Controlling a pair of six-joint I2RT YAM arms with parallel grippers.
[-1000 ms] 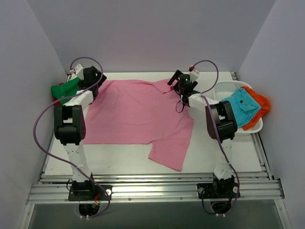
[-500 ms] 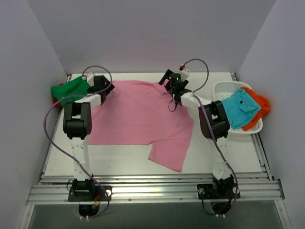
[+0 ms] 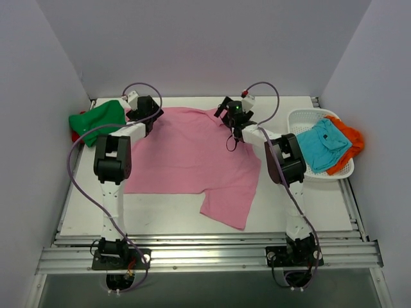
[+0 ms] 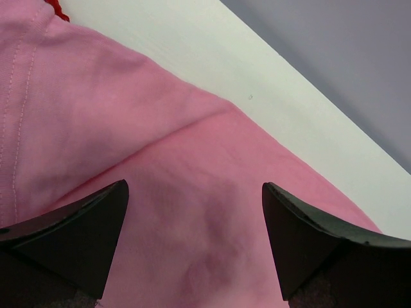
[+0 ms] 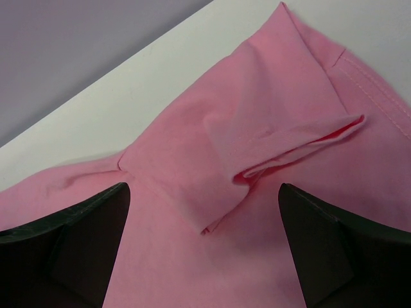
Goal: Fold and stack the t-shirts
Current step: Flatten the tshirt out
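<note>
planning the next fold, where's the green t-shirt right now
In the top view the green t-shirt lies bunched at the far left corner of the table, just left of the left claw and the spread pink shirt.

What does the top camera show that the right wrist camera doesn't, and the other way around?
Only the top view: the green shirt at the far left, the white basket holding a teal shirt and an orange shirt, and the left tool. Only the right wrist view: a small rolled fold in the cloth and a line of stitching. Both: the pink shirt on the table, with the right tool open over it.
</note>
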